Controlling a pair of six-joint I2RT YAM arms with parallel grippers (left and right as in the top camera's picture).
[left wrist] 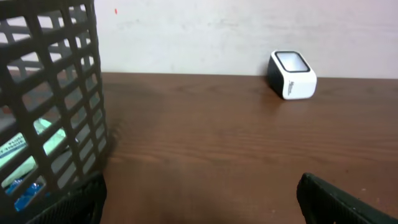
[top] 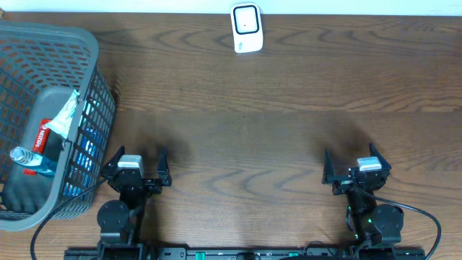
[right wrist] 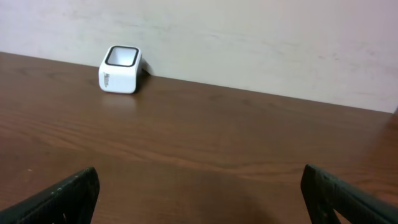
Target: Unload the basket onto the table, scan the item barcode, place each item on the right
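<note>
Left gripper (top: 137,162): I am seeing its fingers spread wide and empty, sitting just beside the mesh basket (top: 97,79).
Right gripper (top: 353,166): likewise spread wide and holding nothing, over bare table (top: 253,130).
Item: nothing is picked yet. A blue bottle (top: 27,160) with a clear cap and a white tube (top: 63,117) are lying with a red packet (top: 40,180) inside the basket.
Barcode scanner (top: 246,27): standing at the far edge, well apart from both arms, window tilted up.
Step in hand: I am judging this as the reach into the basket, a job for the left arm.
Doing it well: I am planning to come in from above the rim, take the bottle across its body, and leave the label uncovered so the code can face the window.
Risk: fingers catching the mesh wall.
</note>
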